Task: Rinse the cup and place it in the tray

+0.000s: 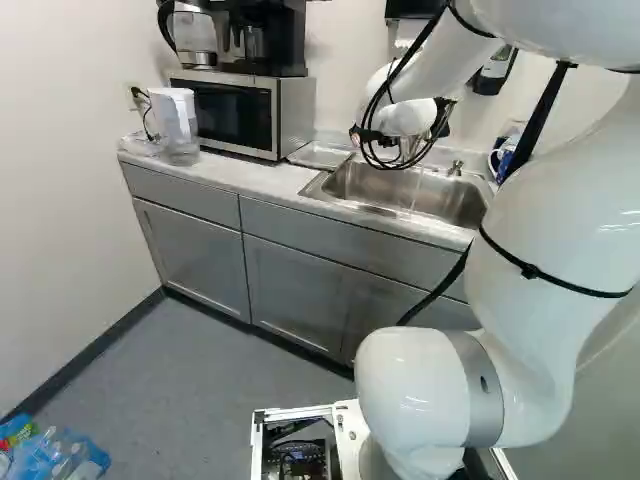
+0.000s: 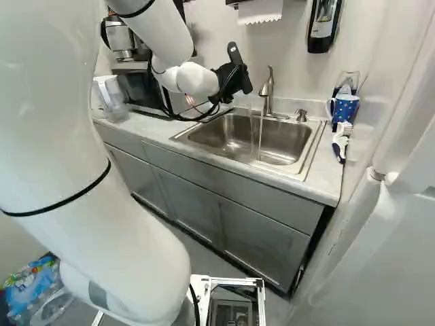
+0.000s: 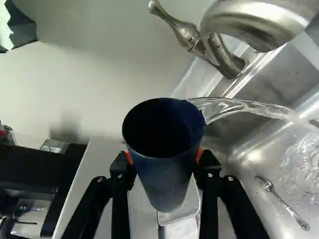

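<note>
And here we are: my gripper is clamped on the dark blue cup, an orange pad pressed to each side, the cup's mouth facing back toward my wrist camera. Water streams from beside its rim into the sink, off to one side of the jaws! The faucet stands near them, a spoon lies in the basin below, and the tray sits beside the sink.
</note>
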Available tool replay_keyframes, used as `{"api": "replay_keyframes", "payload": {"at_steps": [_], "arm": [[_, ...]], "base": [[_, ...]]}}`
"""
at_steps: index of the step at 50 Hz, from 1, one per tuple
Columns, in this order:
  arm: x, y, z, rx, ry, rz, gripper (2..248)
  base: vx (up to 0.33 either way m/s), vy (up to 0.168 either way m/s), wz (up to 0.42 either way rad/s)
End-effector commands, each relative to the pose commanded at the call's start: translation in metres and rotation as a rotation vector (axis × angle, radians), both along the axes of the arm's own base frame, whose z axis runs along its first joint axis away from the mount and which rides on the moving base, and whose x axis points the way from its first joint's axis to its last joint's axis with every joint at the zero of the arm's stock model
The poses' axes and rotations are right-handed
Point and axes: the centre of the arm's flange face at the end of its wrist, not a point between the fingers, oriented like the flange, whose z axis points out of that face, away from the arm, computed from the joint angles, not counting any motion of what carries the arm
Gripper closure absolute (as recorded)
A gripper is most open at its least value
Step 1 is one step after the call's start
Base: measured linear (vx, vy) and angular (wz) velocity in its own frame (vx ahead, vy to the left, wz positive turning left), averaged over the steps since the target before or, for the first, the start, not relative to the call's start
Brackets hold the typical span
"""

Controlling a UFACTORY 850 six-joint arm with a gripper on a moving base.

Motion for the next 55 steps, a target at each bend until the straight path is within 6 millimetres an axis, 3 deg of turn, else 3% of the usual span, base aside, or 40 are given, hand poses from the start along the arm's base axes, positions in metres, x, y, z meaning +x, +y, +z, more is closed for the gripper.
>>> {"api": "replay_keyframes", "payload": {"at_steps": [55], "arm": [[0.0000, 0.0000, 0.0000, 0.548, -0.105, -0.150, 124]], "base": [[0.000, 0.000, 0.000]]}}
